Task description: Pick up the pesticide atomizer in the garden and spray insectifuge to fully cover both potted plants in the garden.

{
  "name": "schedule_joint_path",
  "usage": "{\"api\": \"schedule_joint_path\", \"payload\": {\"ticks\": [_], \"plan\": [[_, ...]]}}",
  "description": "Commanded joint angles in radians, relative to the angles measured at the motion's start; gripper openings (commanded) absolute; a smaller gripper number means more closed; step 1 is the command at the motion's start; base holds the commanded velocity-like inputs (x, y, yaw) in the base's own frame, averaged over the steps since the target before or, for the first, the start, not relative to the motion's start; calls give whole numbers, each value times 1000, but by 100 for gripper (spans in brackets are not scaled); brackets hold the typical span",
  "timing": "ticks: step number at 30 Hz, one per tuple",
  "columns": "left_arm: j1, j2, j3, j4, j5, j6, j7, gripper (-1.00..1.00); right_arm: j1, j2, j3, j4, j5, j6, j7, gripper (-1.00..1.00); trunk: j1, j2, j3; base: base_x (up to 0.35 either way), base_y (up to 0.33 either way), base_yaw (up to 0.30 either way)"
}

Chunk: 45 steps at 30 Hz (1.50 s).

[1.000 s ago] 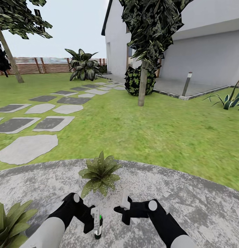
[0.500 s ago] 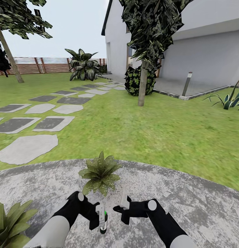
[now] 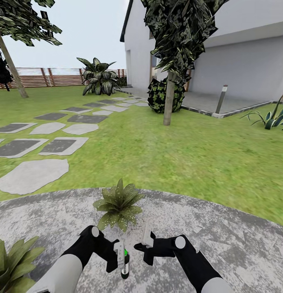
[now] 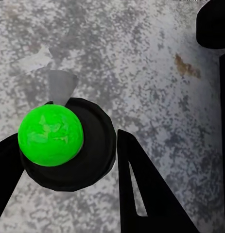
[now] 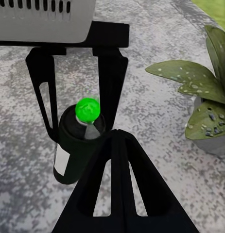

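Left gripper (image 3: 117,257) grips (upright) atomizer (image 3: 124,262).

Atomizer (image 3: 124,263) part hidden by gripper (image 3: 117,258); label maybe unreadable.

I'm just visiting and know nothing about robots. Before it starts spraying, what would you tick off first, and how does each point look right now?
1. Pesticide atomizer between the left gripper's fingers: ok; the right wrist view shows a finger on each side.
2. Bottle lifted off the patio: cannot tell.
3. Nozzle aimed at the near potted plant: cannot tell; from above, a green-topped cap shows.
4. Right gripper free: ok, open and empty, beside the bottle.
5. Second potted plant within view: ok, beside the left arm.
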<state>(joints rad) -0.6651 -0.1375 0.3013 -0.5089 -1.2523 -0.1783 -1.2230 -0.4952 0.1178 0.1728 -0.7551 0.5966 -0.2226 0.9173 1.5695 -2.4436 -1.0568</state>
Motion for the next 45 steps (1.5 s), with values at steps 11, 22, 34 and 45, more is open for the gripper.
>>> {"api": "schedule_joint_path", "payload": {"ticks": [11,22,34,45], "plan": [[-2,-10,9,-1,37,-9,-3,-100,0,0,-1,0,9,-6,0,-100,0,0,-1,0,0,0],[-9,-23,9,-1,39,-4,-3,-100,0,0,-1,0,9,-6,0,-100,0,0,-1,0,0,0],[-10,-20,7,1,113,-9,-4,-100,0,0,-1,0,9,-6,-2,-100,0,0,-1,0,0,0],[-10,-18,7,4,114,-10,-5,-100,0,0,-1,0,9,-6,-2,-100,0,0,-1,0,0,0]]}}
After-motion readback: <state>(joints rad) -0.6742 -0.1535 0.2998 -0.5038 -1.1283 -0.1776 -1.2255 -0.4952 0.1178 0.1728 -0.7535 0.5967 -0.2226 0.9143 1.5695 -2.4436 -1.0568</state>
